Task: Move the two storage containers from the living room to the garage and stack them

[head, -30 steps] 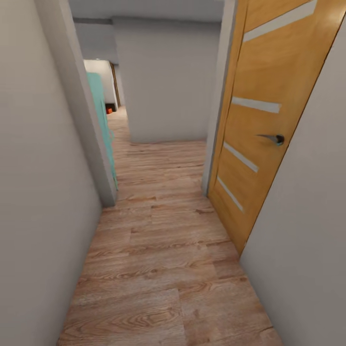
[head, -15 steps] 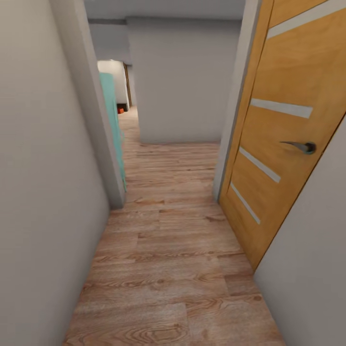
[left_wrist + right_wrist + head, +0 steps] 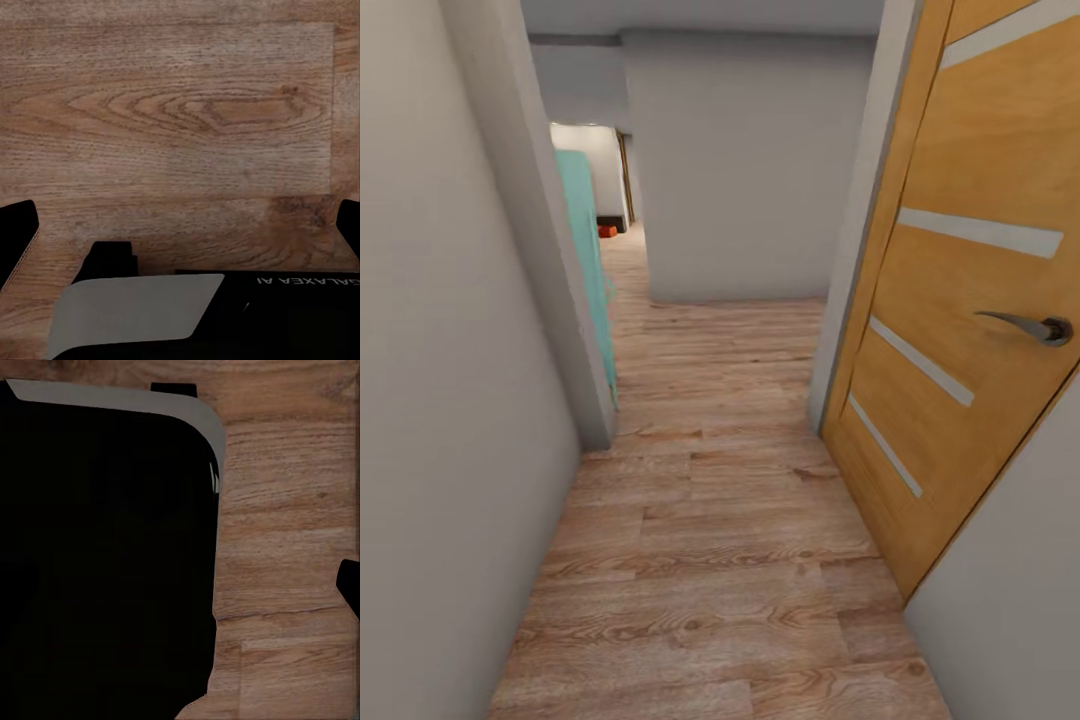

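A tiny orange-red object [image 3: 607,231] lies on the wood floor far down the corridor, past the turquoise panel; it is too small to tell whether it is a storage container. In the left wrist view my left gripper [image 3: 180,229] hangs open over the light wood planks, its dark fingertips [image 3: 18,238] wide apart at the picture's edges and nothing between them. In the right wrist view one dark fingertip [image 3: 349,583] of my right gripper stands at the edge above the planks, with nothing held; my own black body covers the other side.
I am in a narrow corridor with a light wood plank floor [image 3: 710,560]. A pale wall [image 3: 450,400] runs close on the left, ending at a corner [image 3: 575,330]. An open orange wooden door [image 3: 960,300] with a metal handle [image 3: 1040,327] stands on the right. A grey wall [image 3: 745,170] blocks straight ahead.
The whole view has shifted because I have rolled forward along the corridor. The door and the left wall corner are nearer. The grippers hold nothing, as before.
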Motion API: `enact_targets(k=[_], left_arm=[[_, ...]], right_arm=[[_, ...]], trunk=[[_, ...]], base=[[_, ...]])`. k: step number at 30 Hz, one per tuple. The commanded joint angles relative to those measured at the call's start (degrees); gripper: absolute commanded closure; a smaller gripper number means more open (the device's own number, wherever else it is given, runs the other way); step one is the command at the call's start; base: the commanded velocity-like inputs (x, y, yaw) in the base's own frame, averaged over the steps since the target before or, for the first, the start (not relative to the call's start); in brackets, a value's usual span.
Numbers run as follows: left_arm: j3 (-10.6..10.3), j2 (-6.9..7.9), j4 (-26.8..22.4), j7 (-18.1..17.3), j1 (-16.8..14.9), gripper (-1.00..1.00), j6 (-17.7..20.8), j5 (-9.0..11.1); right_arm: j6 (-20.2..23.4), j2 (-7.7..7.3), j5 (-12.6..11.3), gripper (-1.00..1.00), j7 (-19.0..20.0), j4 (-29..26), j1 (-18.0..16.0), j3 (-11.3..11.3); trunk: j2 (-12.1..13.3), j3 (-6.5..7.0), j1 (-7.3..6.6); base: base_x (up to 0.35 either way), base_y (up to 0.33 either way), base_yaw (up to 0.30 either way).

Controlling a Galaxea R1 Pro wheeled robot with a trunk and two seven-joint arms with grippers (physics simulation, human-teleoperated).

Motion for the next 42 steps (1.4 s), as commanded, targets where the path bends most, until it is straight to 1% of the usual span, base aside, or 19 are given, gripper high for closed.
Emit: enact_targets(k=[1,11,24,36,42], left_arm=[[-0.51,0.01,0.05,0.28,-0.04,-1.0,-0.21,0.54],[-0.47,0.02,0.05,0.28,-0.04,-1.0,-0.21,0.54],[-0.46,0.08,0.05,0.28,-0.04,-1.0,-0.21,0.54],[-0.53,0.09,0.05,0.28,-0.04,-1.0,-0.21,0.54],[-0.48,0.09,0.05,0.28,-0.04,-1.0,-0.19,0.54]], right_arm=[[-0.02,-0.01,0.05,-1.0,0.02,-0.02,-0.03,0.04],[-0.02,-0.05,-0.07,-1.0,-0.12,0.02,-0.04,0.02],[-0.02,-0.18,0.27,-1.0,-0.17,0.2,-0.02,0.14],[-0.1,-0.69,0.16,-1.0,-0.17,0.85,0.0,0.02],[-0.04,-0.48,0.06,-1.0,-0.17,1.1,0.0,0.0]], trunk=[[-0.02,-0.05,0.03],[-0.02,-0.05,0.03],[-0.02,-0.05,0.03],[-0.02,-0.05,0.03],[-0.02,-0.05,0.03]], base=[[0.344,0.0,0.05],[0.344,0.0,0.095],[0.344,-0.006,0.006],[0.344,-0.075,0.0],[0.344,-0.065,0.0]])
